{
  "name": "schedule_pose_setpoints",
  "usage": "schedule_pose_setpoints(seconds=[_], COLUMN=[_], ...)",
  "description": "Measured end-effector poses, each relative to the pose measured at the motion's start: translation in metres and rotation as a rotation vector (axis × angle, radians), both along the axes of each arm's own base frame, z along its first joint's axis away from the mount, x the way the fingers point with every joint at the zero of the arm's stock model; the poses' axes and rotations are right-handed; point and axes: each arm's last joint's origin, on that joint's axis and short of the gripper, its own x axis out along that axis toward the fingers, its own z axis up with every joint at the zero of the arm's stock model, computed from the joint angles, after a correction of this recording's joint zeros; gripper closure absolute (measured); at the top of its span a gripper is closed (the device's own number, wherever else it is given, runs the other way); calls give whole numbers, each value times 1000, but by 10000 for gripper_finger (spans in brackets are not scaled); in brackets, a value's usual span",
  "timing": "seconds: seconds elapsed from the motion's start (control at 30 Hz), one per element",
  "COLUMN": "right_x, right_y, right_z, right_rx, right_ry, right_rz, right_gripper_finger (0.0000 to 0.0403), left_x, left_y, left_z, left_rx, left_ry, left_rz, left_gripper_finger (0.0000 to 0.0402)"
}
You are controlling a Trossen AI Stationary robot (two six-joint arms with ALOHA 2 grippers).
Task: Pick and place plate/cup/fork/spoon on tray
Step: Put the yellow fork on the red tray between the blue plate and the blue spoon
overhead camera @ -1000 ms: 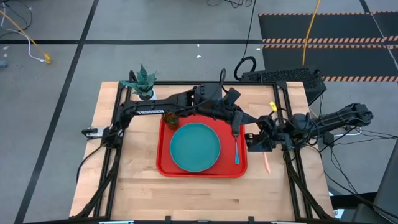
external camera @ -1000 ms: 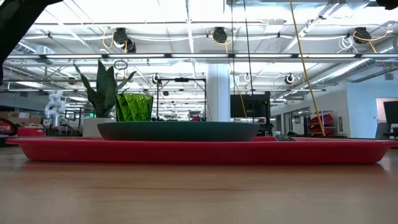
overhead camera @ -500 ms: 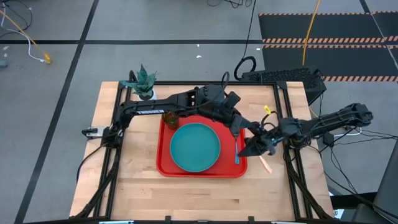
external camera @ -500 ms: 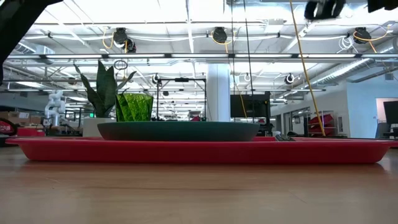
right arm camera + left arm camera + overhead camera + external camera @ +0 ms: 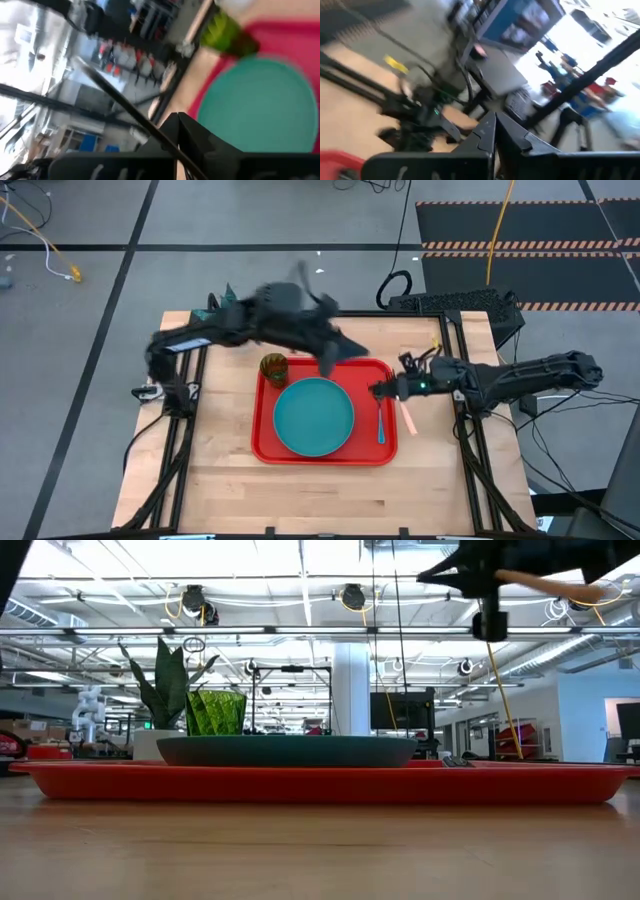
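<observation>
The fork (image 5: 409, 416) is pinched in the right gripper (image 5: 383, 389) and carried above the tray's (image 5: 262, 448) right rim, handle trailing outside, so it can be lowered beside the spoon (image 5: 380, 423). Plate (image 5: 313, 416) and cup (image 5: 273, 368) are already seated on the tray. The left gripper (image 5: 357, 351), fingers pressed together and empty, is held above the tray's far edge, out of the way.

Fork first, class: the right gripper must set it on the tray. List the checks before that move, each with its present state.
1. Orange-handled metal fork held by right gripper: ok.
2. Fork above red rectangular plastic tray: ok, head just inside its right rim.
3. Round teal plate on tray: ok.
4. Blue-handled spoon on tray: ok.
5. Green translucent cup upright on tray: ok.
6. Left gripper shut, empty: ok.
</observation>
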Motion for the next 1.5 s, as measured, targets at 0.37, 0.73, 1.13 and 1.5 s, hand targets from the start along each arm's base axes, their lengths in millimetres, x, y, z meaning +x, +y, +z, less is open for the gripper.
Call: schedule_pose_setpoints(seconds=[0.37, 0.73, 1.13, 1.5], right_x=[28, 60, 76, 84], right_y=[-17, -19, -20, -20], right_z=[-5, -35, -56, -82], right_rx=[-197, -186, -202, -214], right_ry=[-108, -107, -100, -4], right_rz=[-41, 61, 63, 77], right_gripper_finger=[403, 403, 403, 403], left_x=[-71, -99, -106, -113], left_y=[-8, -8, -9, -18], left_z=[35, 36, 50, 53], left_rx=[245, 325, 389, 353], left_ry=[5, 98, -6, -21], left_rz=[186, 193, 202, 182], left_gripper_finger=[385, 385, 385, 385])
